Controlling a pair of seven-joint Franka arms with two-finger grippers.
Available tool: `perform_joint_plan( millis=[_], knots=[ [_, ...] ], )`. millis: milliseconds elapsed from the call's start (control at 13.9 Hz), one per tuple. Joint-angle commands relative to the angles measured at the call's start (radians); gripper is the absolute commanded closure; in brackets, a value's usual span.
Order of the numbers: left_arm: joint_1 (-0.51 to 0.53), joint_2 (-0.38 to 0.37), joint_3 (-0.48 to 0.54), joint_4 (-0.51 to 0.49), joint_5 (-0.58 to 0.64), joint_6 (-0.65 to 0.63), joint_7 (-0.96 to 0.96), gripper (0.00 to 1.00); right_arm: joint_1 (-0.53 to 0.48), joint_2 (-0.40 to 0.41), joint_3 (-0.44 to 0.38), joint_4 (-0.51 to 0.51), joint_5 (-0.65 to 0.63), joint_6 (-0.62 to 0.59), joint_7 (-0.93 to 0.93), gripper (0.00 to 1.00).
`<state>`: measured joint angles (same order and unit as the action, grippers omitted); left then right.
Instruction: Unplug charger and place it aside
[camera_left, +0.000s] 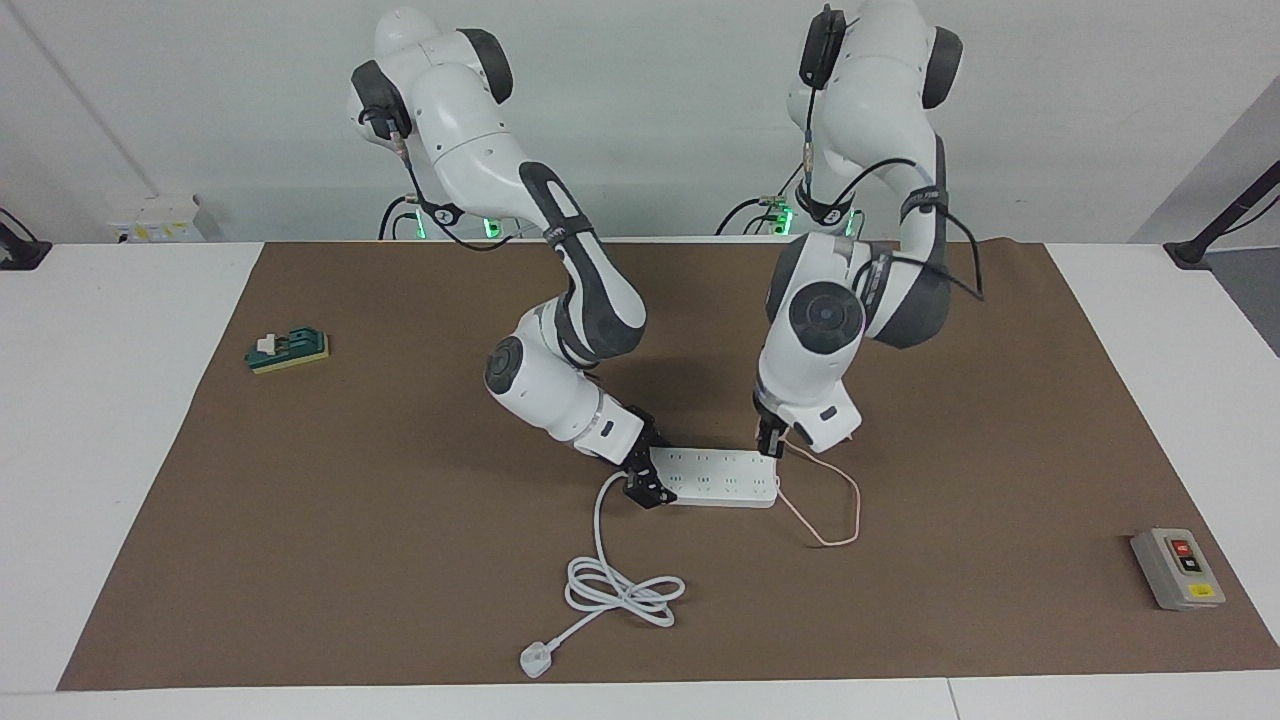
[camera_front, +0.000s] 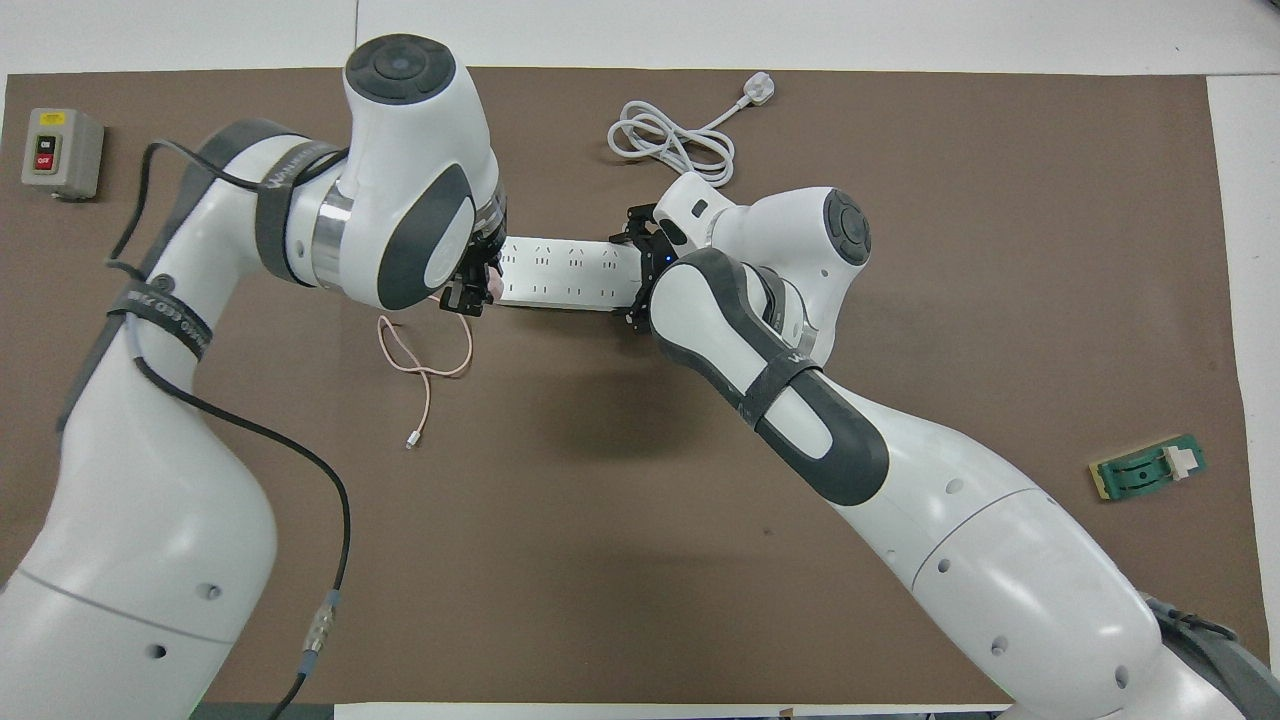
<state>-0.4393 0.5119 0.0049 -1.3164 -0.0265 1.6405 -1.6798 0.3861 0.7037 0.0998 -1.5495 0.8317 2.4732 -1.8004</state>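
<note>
**Charger gripped above the strip, not yet set aside**

Left gripper (camera_left: 770, 440) is raised above the power strip (camera_left: 715, 477), at the end toward the left arm, jaws closed on the charger (camera_front: 492, 283). Only a sliver of pink shows between the fingers in the overhead view, so I can't tell if the prongs are out of the socket or still seated. Right gripper (camera_left: 645, 480) is open around the strip's other end, where the white cord (camera_left: 620, 590) leaves, presumably to brace it.

Left to do, my read: finish the pull if it isn't free, carry the charger off, put it down on bare mat (camera_left: 400, 560).

Pink cable (camera_left: 835, 505) trails in a loose loop from the charger on the mat beside the strip; it'll drag along and could snag on the strip corner. Nothing else near: switch box (camera_left: 1177, 568) at the left arm's end of the table, green block (camera_left: 288, 350) at the right arm's end, both well apart from the work
</note>
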Motion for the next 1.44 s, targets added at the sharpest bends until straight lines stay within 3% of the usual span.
perform_joint_plan(
  millis=[0,287,359,431,502,861,1364],
  knots=[
    [0.001,-0.052,0.014,-0.001,-0.004,-0.068,0.025,1.00,-0.023,0.022,0.027,0.011,0.000,0.047,-0.031,0.89],
    [0.045,-0.128,0.023,0.038,-0.001,-0.171,0.147,1.00,-0.023,0.022,0.027,0.005,0.001,0.047,-0.031,0.86],
    [0.078,-0.159,0.020,0.039,-0.003,-0.189,0.198,1.00,-0.023,0.020,0.029,0.005,0.001,0.046,-0.030,0.74],
    [0.103,-0.188,0.017,0.039,-0.001,-0.205,0.260,1.00,-0.024,0.020,0.029,0.005,0.001,0.046,-0.028,0.56],
    [0.109,-0.217,0.021,0.039,0.000,-0.218,0.332,1.00,-0.024,0.020,0.029,0.005,0.001,0.044,-0.020,0.01],
    [0.217,-0.334,0.018,0.039,0.029,-0.293,0.761,1.00,-0.085,0.020,0.095,0.008,0.003,0.033,-0.020,0.00],
    [0.369,-0.432,0.018,0.037,0.026,-0.413,1.382,1.00,-0.122,-0.049,0.075,0.009,0.029,0.007,-0.001,0.00]
  ],
)
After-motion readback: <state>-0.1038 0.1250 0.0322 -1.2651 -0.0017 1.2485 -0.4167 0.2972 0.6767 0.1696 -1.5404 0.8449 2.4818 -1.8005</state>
